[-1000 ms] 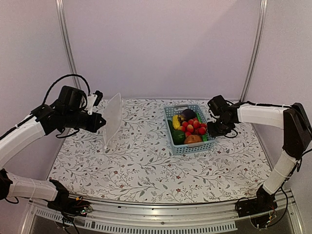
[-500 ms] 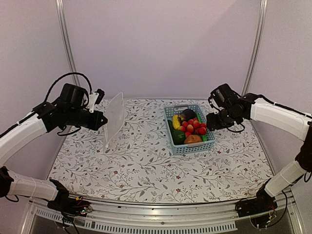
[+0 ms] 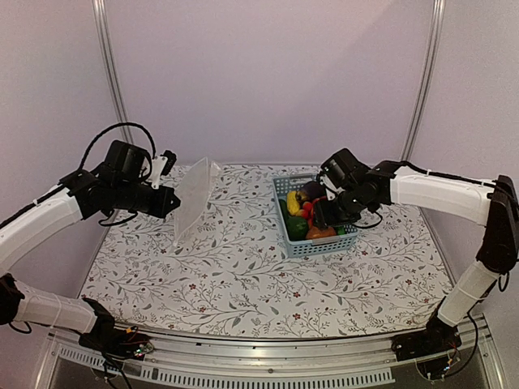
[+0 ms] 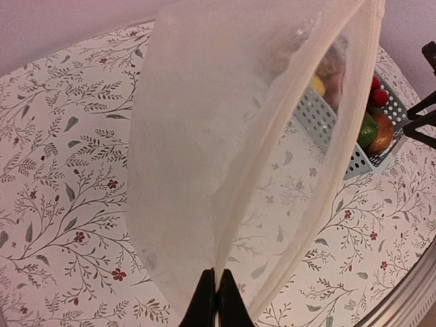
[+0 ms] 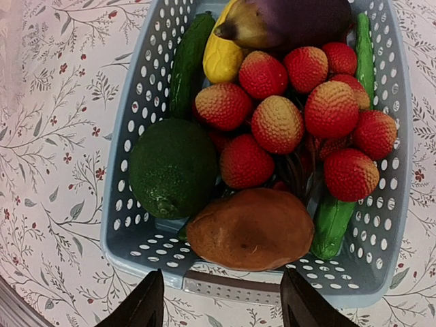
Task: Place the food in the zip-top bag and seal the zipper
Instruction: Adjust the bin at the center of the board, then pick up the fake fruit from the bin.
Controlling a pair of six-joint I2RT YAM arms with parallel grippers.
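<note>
The food lies in a light-blue basket [image 3: 292, 243]: red round pieces [image 5: 276, 122], a brown potato [image 5: 251, 228], a green lime [image 5: 172, 167], a yellow piece [image 5: 223, 60], cucumbers [image 5: 332, 223] and a dark eggplant [image 5: 300, 19]. My left gripper [image 4: 216, 293] is shut on the edge of the clear zip-top bag [image 4: 231, 136], holding it up off the table at the left [image 3: 192, 198]. My right gripper [image 5: 221, 300] is open above the basket's near end, over the potato; it also shows in the top view [image 3: 324, 212].
The floral tablecloth [image 3: 243, 284] covers the table. The basket's wall [image 5: 129, 170] stands right of centre. White walls and two metal poles [image 3: 109, 73] lie behind. The table's front rail [image 3: 284, 356] runs along the near edge.
My right gripper has swung left from beside the basket's right side to above the basket. The left gripper has tilted the bag a little more open, staying in place.
</note>
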